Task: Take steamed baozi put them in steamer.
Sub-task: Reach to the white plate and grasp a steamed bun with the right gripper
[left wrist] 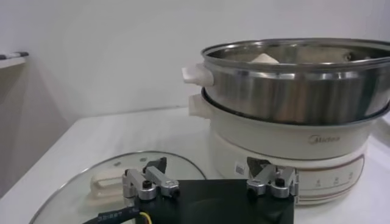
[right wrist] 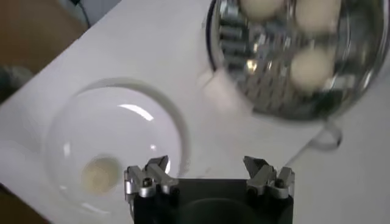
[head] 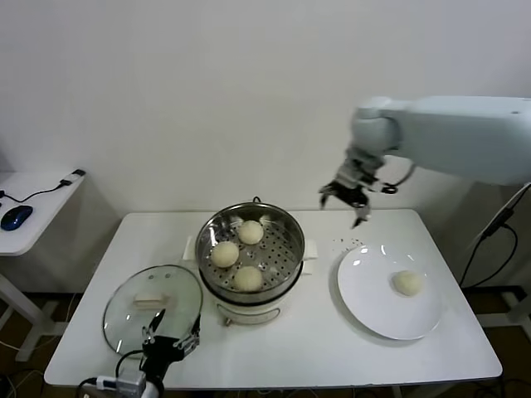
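Four steamed baozi were in sight. Three of them (head: pixel 224 254) (head: pixel 250 232) (head: pixel 247 279) sat on the perforated tray inside the steamer (head: pixel 286 225), grouped toward its left half. The fourth baozi (head: pixel 407 283) lay alone on the flat white plate (head: pixel 365 298), right of the plate's middle.

There was one steamer, one plate and one glass lid (head: pixel 124 319). The steamer stood in the middle of the white table (head: pixel 332 348), the plate just to its right, and the lid lay flat on the table to its left with a pale handle on top. A side desk (head: pixel 41 195) further left carried a blue mouse (head: pixel 16 217) and a cable.

The right gripper (head: pixel 346 201) hung in the air above the far side of the table, between the steamer and the plate, its fingers spread wide with nothing between them. The lone baozi lay below it and nearer to the front, well apart from the fingertips. The left gripper (head: pixel 172 342) rested low at the table's front edge beside the lid, also wide open and holding nothing.
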You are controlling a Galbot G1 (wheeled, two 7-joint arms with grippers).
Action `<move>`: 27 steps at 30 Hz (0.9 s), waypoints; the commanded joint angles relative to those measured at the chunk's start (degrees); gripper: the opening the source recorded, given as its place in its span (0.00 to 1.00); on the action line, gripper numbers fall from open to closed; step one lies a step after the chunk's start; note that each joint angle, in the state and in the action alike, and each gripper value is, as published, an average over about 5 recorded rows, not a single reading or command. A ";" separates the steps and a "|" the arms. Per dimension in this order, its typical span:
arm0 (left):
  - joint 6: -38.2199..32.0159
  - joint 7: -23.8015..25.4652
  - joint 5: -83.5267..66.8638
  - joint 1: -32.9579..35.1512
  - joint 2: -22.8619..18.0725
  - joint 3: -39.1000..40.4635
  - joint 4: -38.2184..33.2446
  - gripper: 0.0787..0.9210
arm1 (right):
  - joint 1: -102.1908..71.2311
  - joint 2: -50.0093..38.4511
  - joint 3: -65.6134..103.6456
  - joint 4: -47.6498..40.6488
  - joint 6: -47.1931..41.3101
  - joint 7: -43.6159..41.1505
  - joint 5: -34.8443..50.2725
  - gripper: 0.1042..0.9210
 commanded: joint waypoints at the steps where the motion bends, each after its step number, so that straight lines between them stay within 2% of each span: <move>1: 0.00 0.01 -0.16 -0.20 0.06 0.01 0.15 0.88 | -9.83 -25.92 -0.73 -2.98 -13.96 -0.37 -0.32 0.88; 5: 0.32 0.23 -0.24 -0.74 0.03 -0.02 0.54 0.88 | -27.54 -27.95 15.80 -8.41 -15.53 0.47 -5.38 0.88; 10: 0.45 0.43 -0.07 -0.52 -0.15 -0.29 0.66 0.88 | -40.96 -25.14 28.65 -15.28 -15.32 0.69 -10.01 0.88; 27: 0.11 0.35 1.29 0.37 -1.25 -0.50 2.31 0.88 | -49.95 -12.04 36.43 -27.12 -15.14 2.16 -11.82 0.88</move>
